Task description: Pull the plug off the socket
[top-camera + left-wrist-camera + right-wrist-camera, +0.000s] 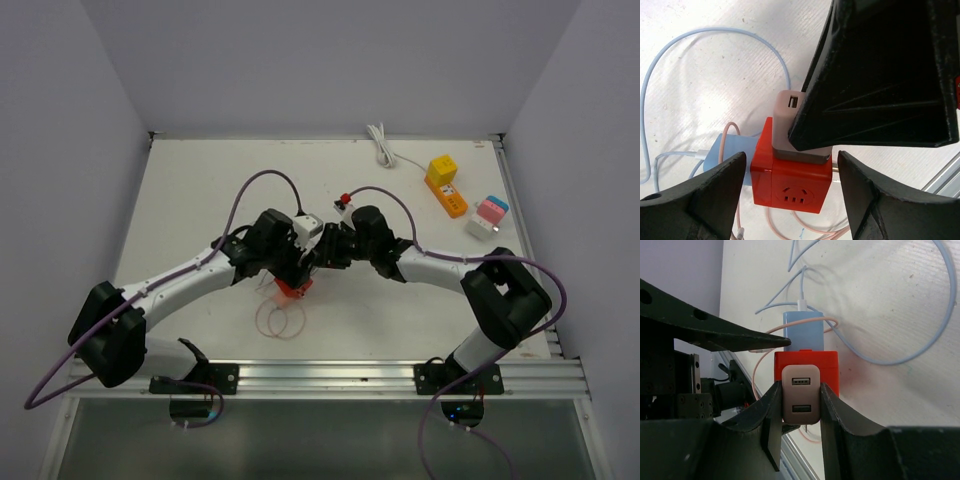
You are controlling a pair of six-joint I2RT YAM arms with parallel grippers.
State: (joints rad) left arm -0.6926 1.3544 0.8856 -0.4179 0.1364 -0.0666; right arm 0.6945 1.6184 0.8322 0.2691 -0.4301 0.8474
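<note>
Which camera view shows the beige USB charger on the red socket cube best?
The right wrist view: the beige USB charger faces the camera, both ports visible, held by the right gripper against the red socket cube. The left wrist view shows much of it; the gripper covers the rest. In the top external view the arms hide it.

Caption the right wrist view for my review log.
Right gripper clamps the beige charger seated on the red socket cube.

No lettering, brand or number can be read: not on the red socket (790, 185), the plug (801, 400), or the yellow block (445, 186) at two o'clock.
</note>
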